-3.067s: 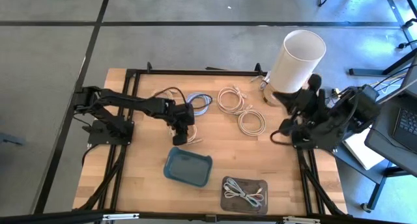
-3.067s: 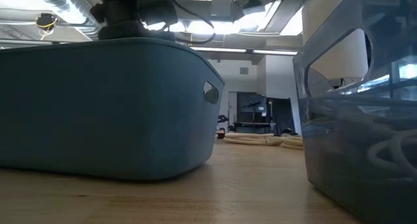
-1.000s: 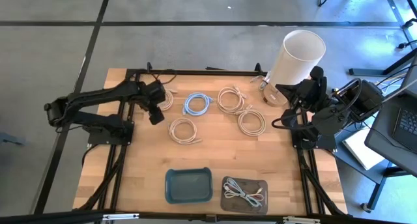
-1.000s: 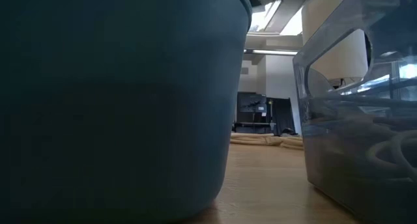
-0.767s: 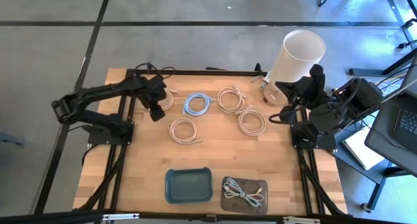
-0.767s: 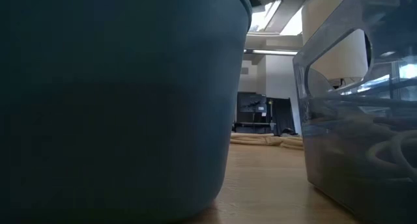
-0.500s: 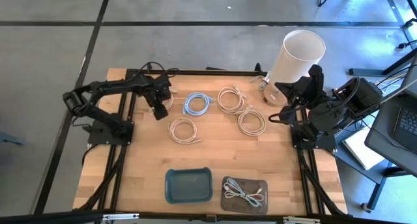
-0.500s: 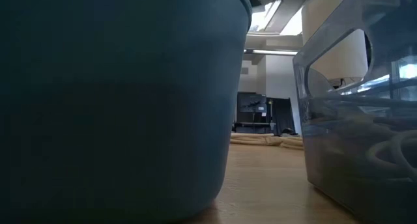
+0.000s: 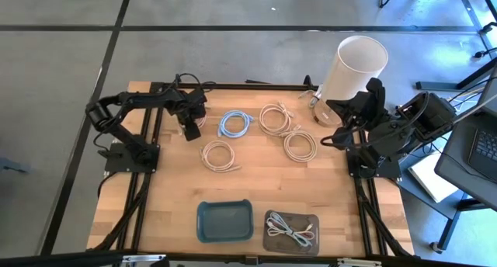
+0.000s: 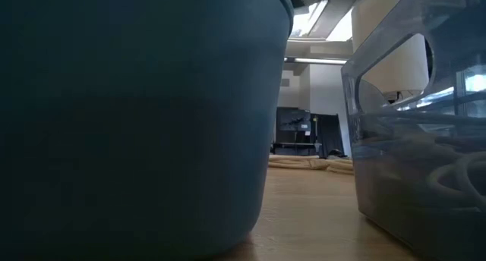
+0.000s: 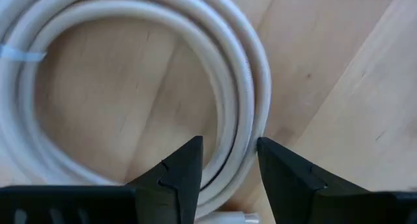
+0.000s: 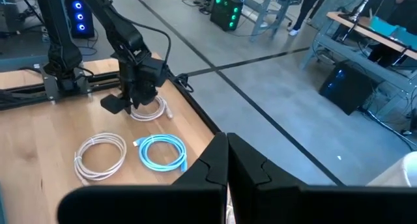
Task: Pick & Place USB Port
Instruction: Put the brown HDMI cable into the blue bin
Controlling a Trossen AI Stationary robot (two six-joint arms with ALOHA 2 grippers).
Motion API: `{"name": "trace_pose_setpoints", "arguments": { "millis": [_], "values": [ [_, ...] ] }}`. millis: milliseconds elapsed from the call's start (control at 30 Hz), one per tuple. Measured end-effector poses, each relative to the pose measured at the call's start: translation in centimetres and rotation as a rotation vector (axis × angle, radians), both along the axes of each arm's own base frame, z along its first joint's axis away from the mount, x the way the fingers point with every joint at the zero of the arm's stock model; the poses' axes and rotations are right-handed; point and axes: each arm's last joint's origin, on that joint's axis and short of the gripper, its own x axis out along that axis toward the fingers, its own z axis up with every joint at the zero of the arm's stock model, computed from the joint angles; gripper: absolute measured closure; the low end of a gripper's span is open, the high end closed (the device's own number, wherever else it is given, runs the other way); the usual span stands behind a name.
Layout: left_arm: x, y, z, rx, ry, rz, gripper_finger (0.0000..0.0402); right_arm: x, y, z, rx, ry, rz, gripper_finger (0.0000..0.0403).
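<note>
Straddling white cable coil [image 11: 130, 87], left fingers [image 11: 179, 175] spread, not clamped; right fingers [image 12: 218, 165] clenched empty.

On the wooden table [image 9: 264, 182] lie four cream coiled cables [image 9: 220, 155], one light-blue coiled cable [image 9: 234, 123], one teal plastic bin [image 9: 224, 221], one clear plastic bin [image 9: 291, 230], and one white cylindrical lamp [image 9: 353, 69].
</note>
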Motion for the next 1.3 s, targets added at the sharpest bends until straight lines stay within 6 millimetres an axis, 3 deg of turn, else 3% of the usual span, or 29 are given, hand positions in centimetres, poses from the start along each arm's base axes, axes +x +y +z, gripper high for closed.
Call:
{"name": "trace_pose_setpoints", "arguments": {
  "millis": [233, 433, 633, 800, 933, 1300],
  "values": [
    [0.5, 0.5, -0.8, -0.003, -0.016, -0.040, 0.0276, 0.0, 0.0, 0.0, 0.003, -0.006, 0.000, 0.0398],
    [0.5, 0.5, -0.8, -0.003, -0.022, -0.046, 0.0373, 0.0, 0.0, 0.0, -0.003, -0.001, 0.003, 0.0393],
    [0.1, 0.0, 0.5, -0.008, 0.012, -0.015, 0.0373, 0.1, 0.0, 0.1, -0.016, 0.008, 0.010, 0.0392],
    [-0.4, -0.7, 4.1, -0.019, 0.008, 0.009, 0.0373, 0.1, 0.0, 0.1, -0.033, 0.021, 0.018, 0.0392],
    [-0.5, -1.9, 7.8, -0.072, -0.094, 0.041, 0.0373, 0.1, 0.0, 0.1, -0.036, 0.022, 0.018, 0.0391],
    [-0.3, -7.6, 20.3, -0.306, -0.694, 0.005, 0.0373, 0.2, -0.3, 0.1, -0.062, 0.036, 0.004, 0.0391]
  ]
}}
